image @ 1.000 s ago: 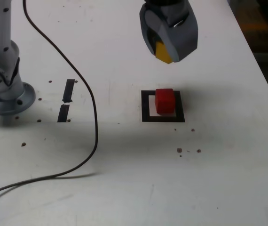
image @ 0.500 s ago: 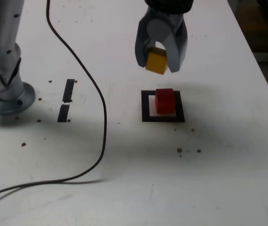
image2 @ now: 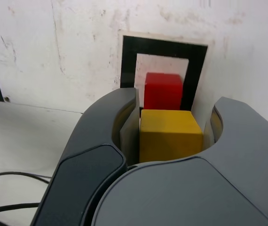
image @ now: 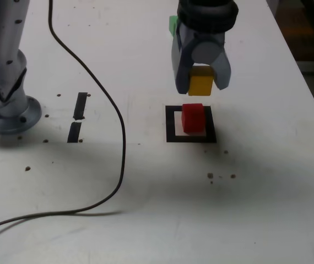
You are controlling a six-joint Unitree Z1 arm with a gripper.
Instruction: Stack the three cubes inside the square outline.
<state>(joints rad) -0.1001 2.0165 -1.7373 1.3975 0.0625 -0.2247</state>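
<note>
Clamping matte yellow cube (image: 200, 83), smooth grey gripper (image: 201, 83) (above red cube (image: 193, 117)).

A white bench (image: 146, 220) fills almost the whole exterior view, its surface scuffed and dotted with small dark specks (image: 221, 176). Two short black tape strips (image: 78, 116) lie end to end towards the exterior view's left. A thin black cable (image: 115, 148) snakes across the top, curving down and off the left edge, and casts a soft shadow. Beyond the bench's far right edge lies a dark area (image: 306, 33) with brownish shapes, too dim to identify. The light is even and diffuse.
</note>
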